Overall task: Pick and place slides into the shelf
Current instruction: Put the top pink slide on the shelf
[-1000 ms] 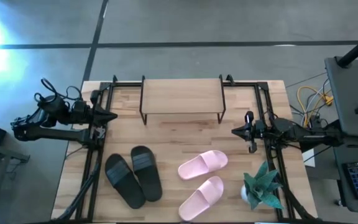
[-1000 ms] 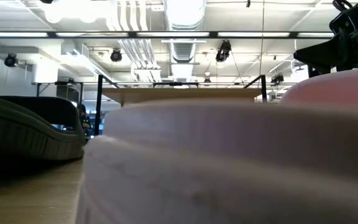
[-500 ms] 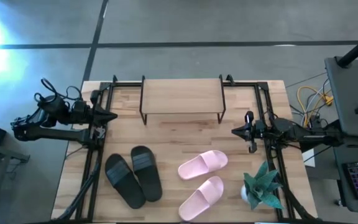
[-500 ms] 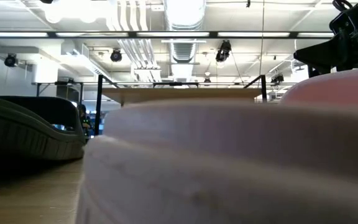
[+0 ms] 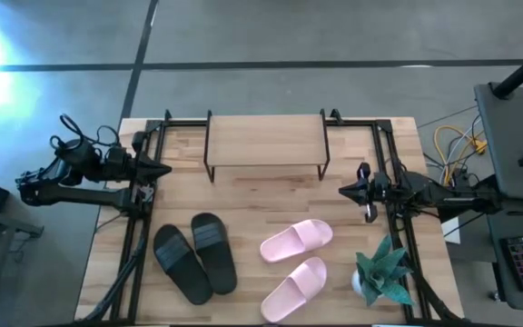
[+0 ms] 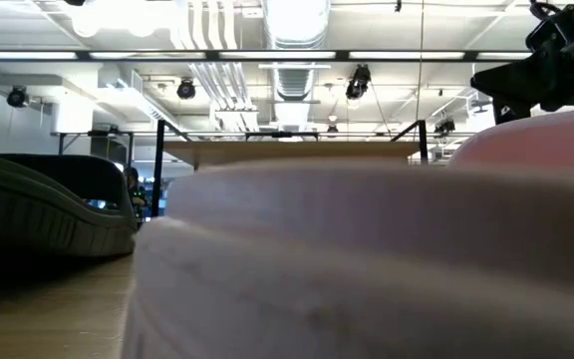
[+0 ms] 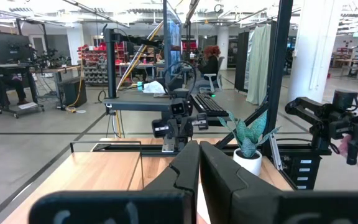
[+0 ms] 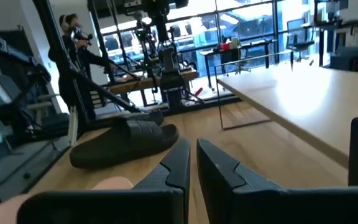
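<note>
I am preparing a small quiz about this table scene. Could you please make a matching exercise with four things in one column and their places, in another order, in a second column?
Things:
1. matte black slide sandals
2. light pink slide sandals
3. small light-wood shelf on thin black legs
4. small green potted plant

Places (high view):
A. at the table's far edge, in the middle
B. on the near half of the table, on the left arm's side
C. near the table's near corner, on the right arm's side
D. on the near half of the table, between the black pair and the plant

Pairs: 1-B, 2-D, 3-A, 4-C
</note>
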